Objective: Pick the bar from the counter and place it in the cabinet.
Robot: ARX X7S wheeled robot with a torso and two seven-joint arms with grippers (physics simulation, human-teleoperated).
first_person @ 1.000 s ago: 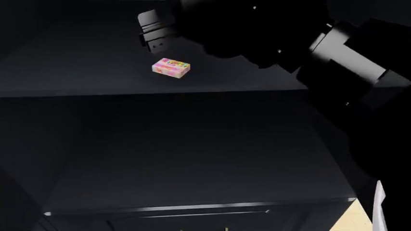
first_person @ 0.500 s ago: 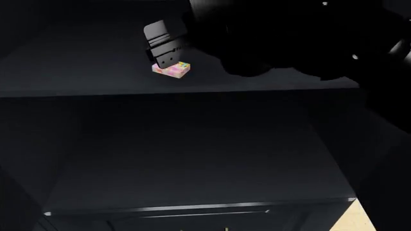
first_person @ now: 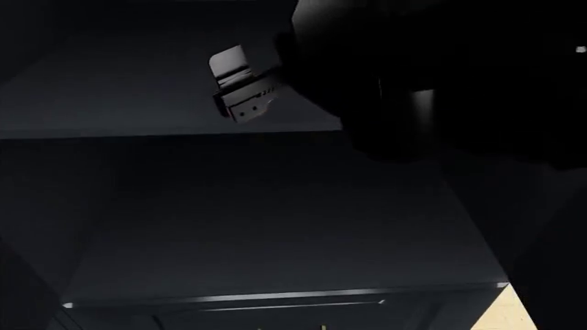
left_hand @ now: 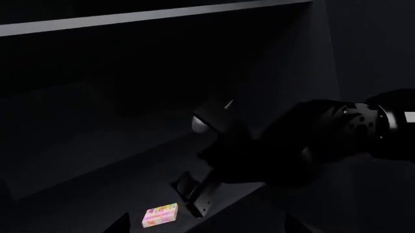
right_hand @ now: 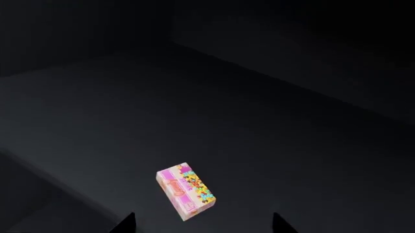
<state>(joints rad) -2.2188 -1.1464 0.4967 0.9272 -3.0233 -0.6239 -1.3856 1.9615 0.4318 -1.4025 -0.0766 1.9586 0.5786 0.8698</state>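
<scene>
On the dark cabinet shelf (right_hand: 272, 121) the bar (right_hand: 185, 191) lies flat, untouched, just ahead of the right gripper (left_hand: 194, 199), jaws spread, long axis slanted across their gap; left gripper out of view, so right arm nearer.

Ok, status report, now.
Left gripper open, empty. Right gripper open, close by the bar. Bar lying free on cabinet shelf. Nothing blocking.
</scene>
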